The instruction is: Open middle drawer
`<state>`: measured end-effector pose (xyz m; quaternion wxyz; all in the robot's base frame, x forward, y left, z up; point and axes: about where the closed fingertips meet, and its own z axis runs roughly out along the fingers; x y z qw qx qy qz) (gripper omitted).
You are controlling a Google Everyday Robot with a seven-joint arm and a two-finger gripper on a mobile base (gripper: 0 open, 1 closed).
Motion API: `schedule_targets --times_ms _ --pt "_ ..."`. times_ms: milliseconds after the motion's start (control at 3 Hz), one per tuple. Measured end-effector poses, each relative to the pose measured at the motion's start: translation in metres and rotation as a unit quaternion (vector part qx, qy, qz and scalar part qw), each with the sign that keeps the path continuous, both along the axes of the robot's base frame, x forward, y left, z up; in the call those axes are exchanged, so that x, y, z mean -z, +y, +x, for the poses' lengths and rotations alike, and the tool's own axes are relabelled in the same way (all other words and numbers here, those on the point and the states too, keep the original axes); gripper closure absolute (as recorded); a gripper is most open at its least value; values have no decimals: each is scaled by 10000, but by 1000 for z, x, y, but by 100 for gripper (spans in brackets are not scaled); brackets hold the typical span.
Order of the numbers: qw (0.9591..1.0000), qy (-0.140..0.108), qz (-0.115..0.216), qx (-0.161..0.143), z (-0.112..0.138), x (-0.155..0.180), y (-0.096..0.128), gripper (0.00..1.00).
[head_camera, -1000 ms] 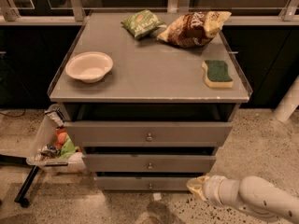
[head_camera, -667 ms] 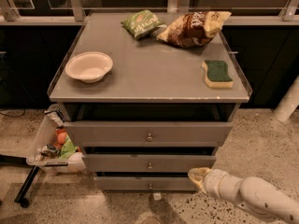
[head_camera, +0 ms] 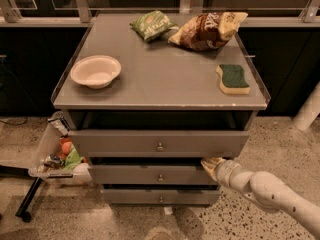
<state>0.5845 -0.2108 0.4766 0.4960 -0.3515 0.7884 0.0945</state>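
Lower right of centre, the gripper [head_camera: 212, 165] sits at the middle drawer [head_camera: 150, 175]'s top right corner — probably to pull that edge — whether spread or closed, I cannot tell.

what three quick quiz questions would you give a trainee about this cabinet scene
1. True or false: the gripper is at the right end of the middle drawer, by its top edge.
2. What sits on the left side of the cabinet top? A) a cup B) a bowl C) a plate
3. How many drawers does the cabinet have?

Key: 1 true; 2 B; 3 three.
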Motion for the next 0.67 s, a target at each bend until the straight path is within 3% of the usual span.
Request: schedule_targets --times_ms 333,667 --pt "10000 0 0 0 0 0 0 100" --pt "9995 -177 -8 248 9 2 1 100"
